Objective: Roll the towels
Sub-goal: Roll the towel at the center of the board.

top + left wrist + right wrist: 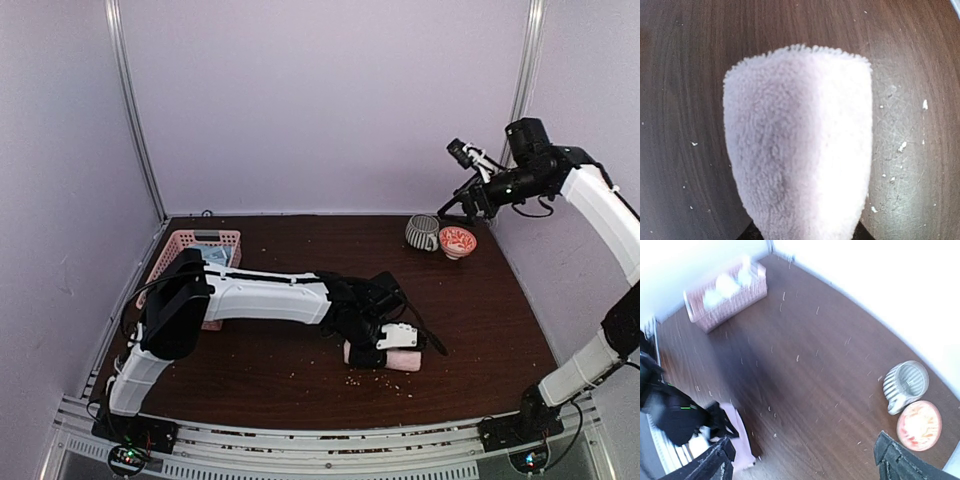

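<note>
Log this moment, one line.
left gripper: part open on pink towel, mid-table | right gripper: open, empty, raised back right

We take the mug (421, 232) as reference. The bowl (457, 241) sits just right of it, both at the back of the table (300, 390). The basket (195, 262) is well left of the mug at the table's left edge, with cloths (213, 253) in it. The rolled towel (405, 360) lies well in front of the mug, slightly left, with the left gripper (372, 352) on it. The right gripper (805, 444) hangs in the air up right of the mug.
</note>
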### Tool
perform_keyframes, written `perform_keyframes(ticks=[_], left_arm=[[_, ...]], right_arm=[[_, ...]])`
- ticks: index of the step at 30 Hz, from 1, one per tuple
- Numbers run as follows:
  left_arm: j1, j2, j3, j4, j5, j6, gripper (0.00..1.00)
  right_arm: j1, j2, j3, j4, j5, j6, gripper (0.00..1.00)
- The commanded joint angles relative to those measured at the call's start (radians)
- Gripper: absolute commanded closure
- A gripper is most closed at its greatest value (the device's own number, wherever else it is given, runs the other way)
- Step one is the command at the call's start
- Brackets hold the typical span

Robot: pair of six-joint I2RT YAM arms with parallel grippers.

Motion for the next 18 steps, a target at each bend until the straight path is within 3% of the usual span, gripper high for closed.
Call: perform_keyframes(ticks=[1,3,5,9,13,18], left_arm=[[0.057,0.146,0.042,-0.214,0.217,-0.169,0.61],[0.084,0.177,0.074,-0.24,0.269,-0.199,0.61],[0.103,0.194,0.089,-0.248,0.313,-0.22,0.61],[0.139,0.221,0.115,-0.253,0.399,-0.268,0.6],[0.156,0.232,0.136,-0.265,0.42,-0.278,0.6],[0.167,0.247,0.137,-0.264,0.45,-0.277,0.61]], right_arm=[[-0.017,-0.043,0.072,-0.201,-0.307,-0.122,0.0],[0.011,-0.048,0.094,-0.383,-0.376,-0.317,0.04],[0.045,-0.106,0.018,-0.38,-0.352,-0.405,0.12],[0.204,-0.227,-0.188,-0.201,-0.105,-0.355,0.31],[0.352,-0.278,-0.336,-0.196,0.039,-0.422,0.49],[0.485,-0.314,-0.416,-0.221,0.093,-0.484,0.56]])
